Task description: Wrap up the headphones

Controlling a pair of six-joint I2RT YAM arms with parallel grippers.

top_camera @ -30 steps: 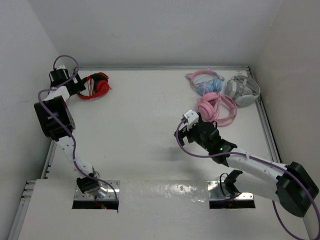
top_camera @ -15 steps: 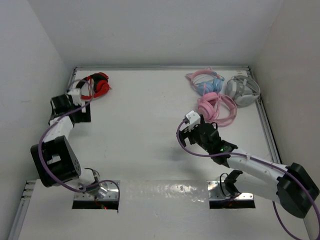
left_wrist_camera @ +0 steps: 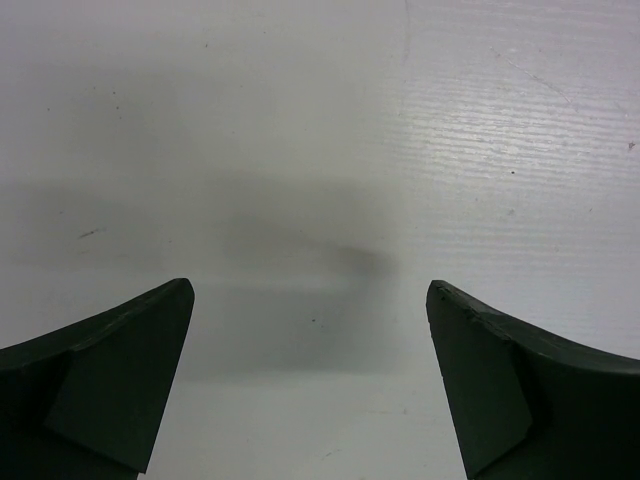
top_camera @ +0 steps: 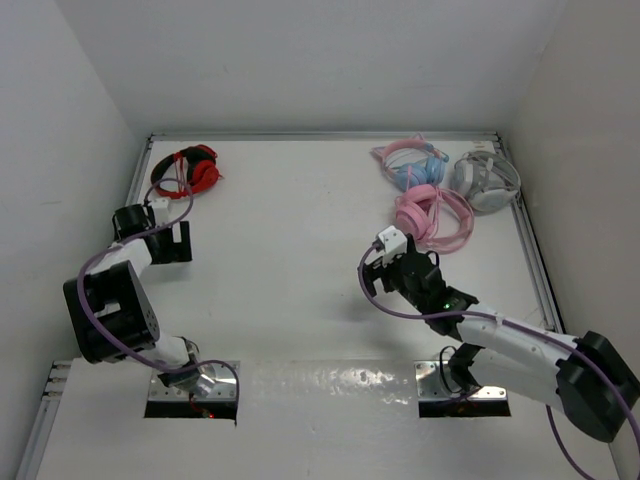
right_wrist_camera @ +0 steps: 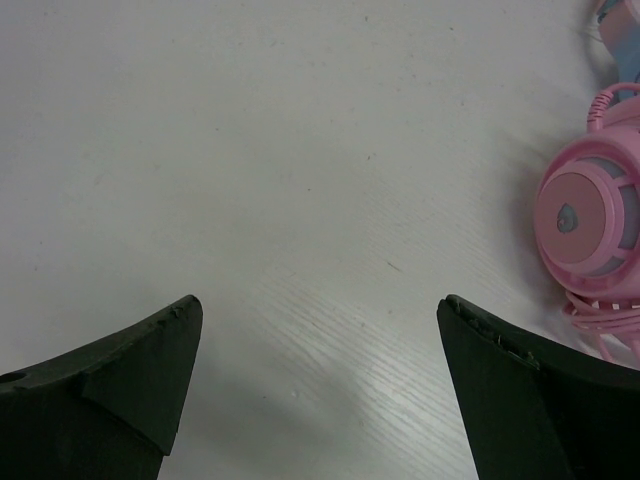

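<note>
The red headphones [top_camera: 188, 170] lie in the far left corner of the table, ear cups together, their thin red cable looped beside them. My left gripper [top_camera: 174, 242] hovers a short way nearer than them, apart from them, and is open. In the left wrist view its dark fingers [left_wrist_camera: 120, 370] stand wide over bare table, with the left gripper [left_wrist_camera: 310, 300] holding nothing. My right gripper [top_camera: 396, 268] is open over the middle of the table. The right wrist view shows the right gripper [right_wrist_camera: 318, 305] empty above the white surface.
Pink headphones [top_camera: 434, 216] lie just beyond my right gripper and show at the right edge of the right wrist view [right_wrist_camera: 590, 215]. More pink headphones [top_camera: 408, 162] and grey-white headphones [top_camera: 486, 180] sit at the far right. White walls enclose the table.
My left arm has pulled back from the red headphones toward the near side and folded low. The right gripper has drifted slightly nearer. Both grippers stayed open.
</note>
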